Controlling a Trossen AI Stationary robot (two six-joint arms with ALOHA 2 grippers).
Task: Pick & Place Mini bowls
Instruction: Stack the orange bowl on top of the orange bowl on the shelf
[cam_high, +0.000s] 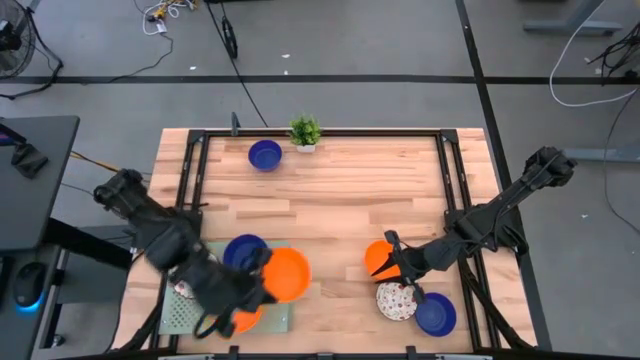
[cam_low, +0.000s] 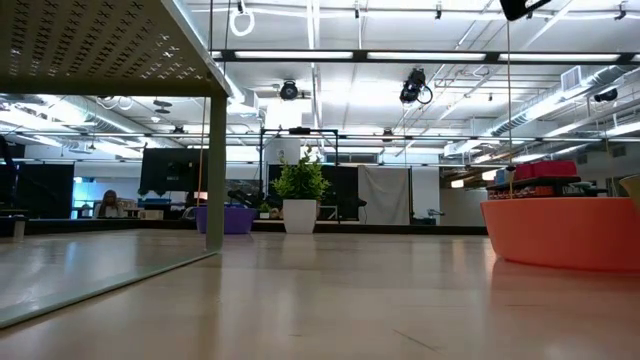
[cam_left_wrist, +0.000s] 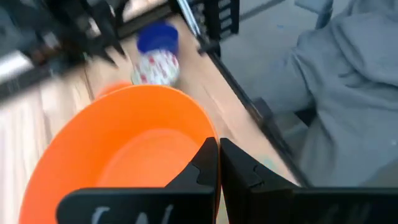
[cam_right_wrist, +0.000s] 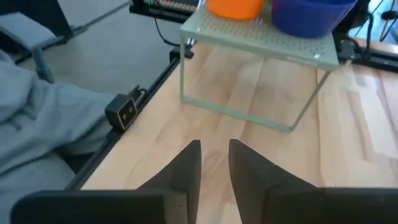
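Observation:
My left gripper (cam_high: 243, 297) is over the pale green tray (cam_high: 182, 315) and is shut on a large orange bowl (cam_high: 286, 274). That bowl fills the lower left of the left wrist view (cam_left_wrist: 124, 162). A blue bowl (cam_high: 244, 250), another orange bowl (cam_high: 246, 321) and a speckled bowl (cam_high: 183, 290) sit on the tray. My right gripper (cam_high: 403, 268) hovers narrowly open and holds nothing. It is beside an orange bowl (cam_high: 377, 257), with a speckled bowl (cam_high: 396, 301) and a blue bowl (cam_high: 436, 314) toward the near edge. One more blue bowl (cam_high: 265, 155) rests near the far edge. My left gripper pinches the orange bowl by its rim (cam_left_wrist: 208, 144). The rim passes between the two fingers (cam_left_wrist: 239, 171), one on the bowl's inner side and one on the outer. The bowl is tilted and juts past the tray's right edge. Whether it rests on anything I cannot tell.
The tray stands raised on legs (cam_right_wrist: 186, 74), with the table surface open beneath it. A small potted plant (cam_high: 305, 131) stands at the far edge. A black frame (cam_high: 440, 140) borders the table. Bare wood (cam_high: 340, 205) lies in the middle between the arms.

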